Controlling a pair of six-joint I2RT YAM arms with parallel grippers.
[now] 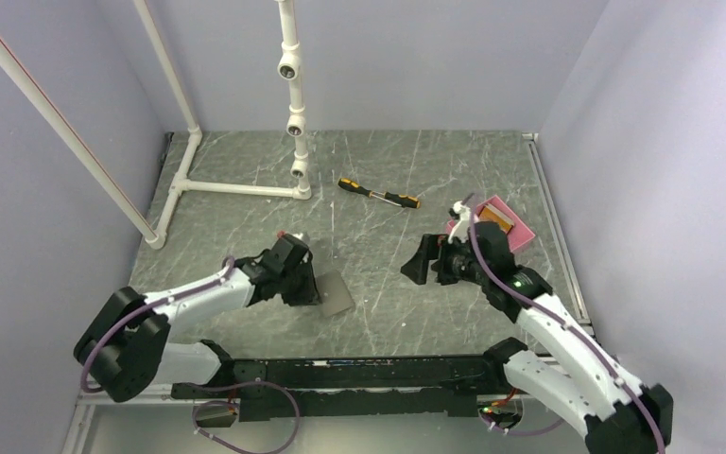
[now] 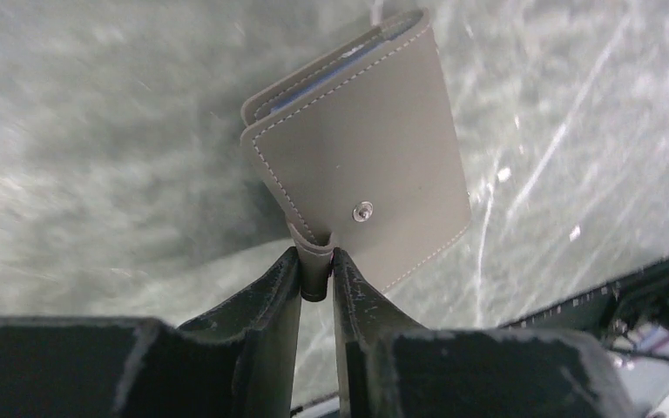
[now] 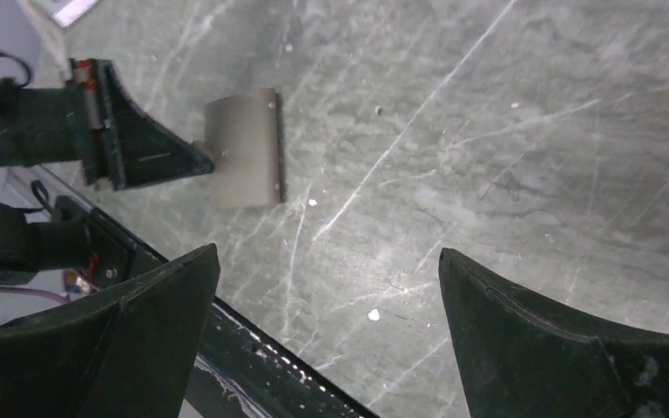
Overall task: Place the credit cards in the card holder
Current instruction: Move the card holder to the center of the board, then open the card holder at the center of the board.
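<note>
The card holder [image 1: 334,293] is a small flat grey wallet, folded shut, with a snap stud and a blue edge showing inside [image 2: 375,165]. My left gripper [image 2: 316,261] is shut on its strap tab and holds it just over the table; it also shows in the right wrist view [image 3: 244,148]. My right gripper [image 3: 327,261] is open and empty above bare table, right of the holder [image 1: 423,263]. The credit cards lie in the pink tray [image 1: 520,233]; a tan one [image 1: 497,217] shows there, the rest are hidden by my right arm.
Two yellow-and-black screwdrivers lie at the back middle. A white pipe frame [image 1: 246,187] stands at the back left. The black rail [image 1: 359,364] runs along the near edge. Pale lavender walls enclose the table.
</note>
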